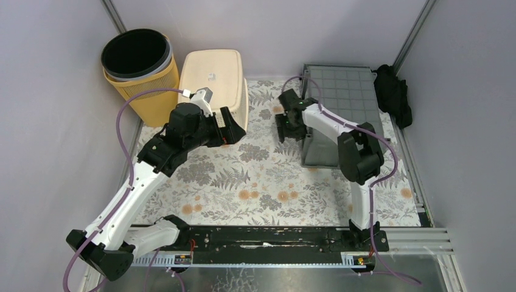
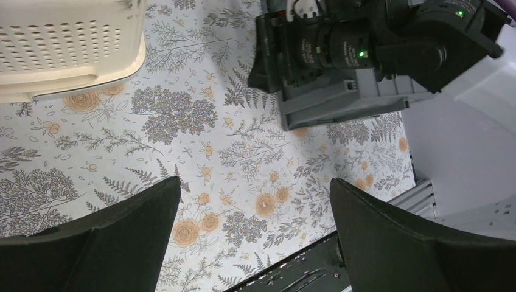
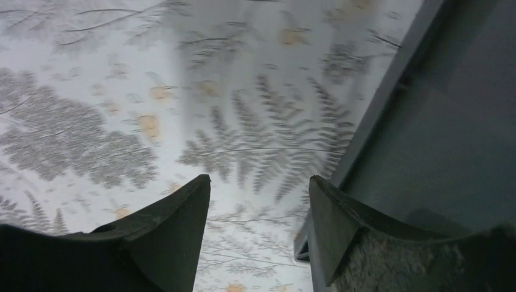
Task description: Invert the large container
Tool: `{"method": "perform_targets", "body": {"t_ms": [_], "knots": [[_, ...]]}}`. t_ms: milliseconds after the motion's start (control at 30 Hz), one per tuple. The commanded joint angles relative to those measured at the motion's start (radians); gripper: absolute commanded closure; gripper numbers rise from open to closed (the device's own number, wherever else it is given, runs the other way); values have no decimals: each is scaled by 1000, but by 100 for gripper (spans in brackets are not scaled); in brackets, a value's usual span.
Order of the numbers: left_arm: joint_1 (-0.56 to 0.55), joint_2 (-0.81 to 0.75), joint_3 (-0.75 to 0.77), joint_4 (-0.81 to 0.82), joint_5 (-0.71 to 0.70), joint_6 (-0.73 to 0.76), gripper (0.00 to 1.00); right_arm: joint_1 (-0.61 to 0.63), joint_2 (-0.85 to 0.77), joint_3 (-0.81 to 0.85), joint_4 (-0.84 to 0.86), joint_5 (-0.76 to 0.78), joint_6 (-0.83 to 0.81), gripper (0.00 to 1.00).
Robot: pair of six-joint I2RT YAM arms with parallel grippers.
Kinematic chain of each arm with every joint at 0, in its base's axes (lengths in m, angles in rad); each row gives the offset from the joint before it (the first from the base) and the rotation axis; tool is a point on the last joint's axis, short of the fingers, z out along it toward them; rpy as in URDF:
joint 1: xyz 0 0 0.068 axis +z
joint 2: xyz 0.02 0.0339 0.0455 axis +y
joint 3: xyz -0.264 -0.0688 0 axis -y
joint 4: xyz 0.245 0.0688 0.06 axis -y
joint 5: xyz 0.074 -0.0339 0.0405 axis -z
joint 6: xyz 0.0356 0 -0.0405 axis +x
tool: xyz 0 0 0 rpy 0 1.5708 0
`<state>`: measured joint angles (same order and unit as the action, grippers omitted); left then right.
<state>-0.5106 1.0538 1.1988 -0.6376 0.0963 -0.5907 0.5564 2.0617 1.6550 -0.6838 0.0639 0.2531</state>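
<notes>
Both empty: left claw (image 2: 254,188) spread wide, right claw (image 3: 258,182) half-spread beside grey container (image 3: 438,121) rim.

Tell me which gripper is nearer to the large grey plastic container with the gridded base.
Right. The right gripper hangs beside the grey container, at its left wall; the left gripper is by the cream perforated basket.

white arms (image 1: 125,204), black joints (image 1: 359,155), purple cables (image 1: 119,125)
</notes>
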Motion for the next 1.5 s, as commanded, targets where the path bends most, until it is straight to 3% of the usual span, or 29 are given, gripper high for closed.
{"method": "perform_targets", "body": {"t_ms": [0, 300, 800, 1000, 1167, 1467], "knots": [[-8, 0, 26, 9, -3, 16, 0, -127, -102, -64, 41, -14, 8, 32], [-7, 10, 15, 22, 3, 12, 0, -260, -99, -88, 104, -49, 42, 32], [-7, 43, -27, 71, -56, 9, 0, -396, 65, 187, 72, -147, 94, 30], [18, 118, -5, 108, -137, 21, 0, -343, -111, 76, 167, -247, 61, 30], [61, 181, 85, 99, -206, 45, 0, -277, -251, 58, 133, -271, 34, 29], [311, 257, 121, 133, -249, 33, 0, -182, -406, -89, 175, -345, 53, 29]]}}
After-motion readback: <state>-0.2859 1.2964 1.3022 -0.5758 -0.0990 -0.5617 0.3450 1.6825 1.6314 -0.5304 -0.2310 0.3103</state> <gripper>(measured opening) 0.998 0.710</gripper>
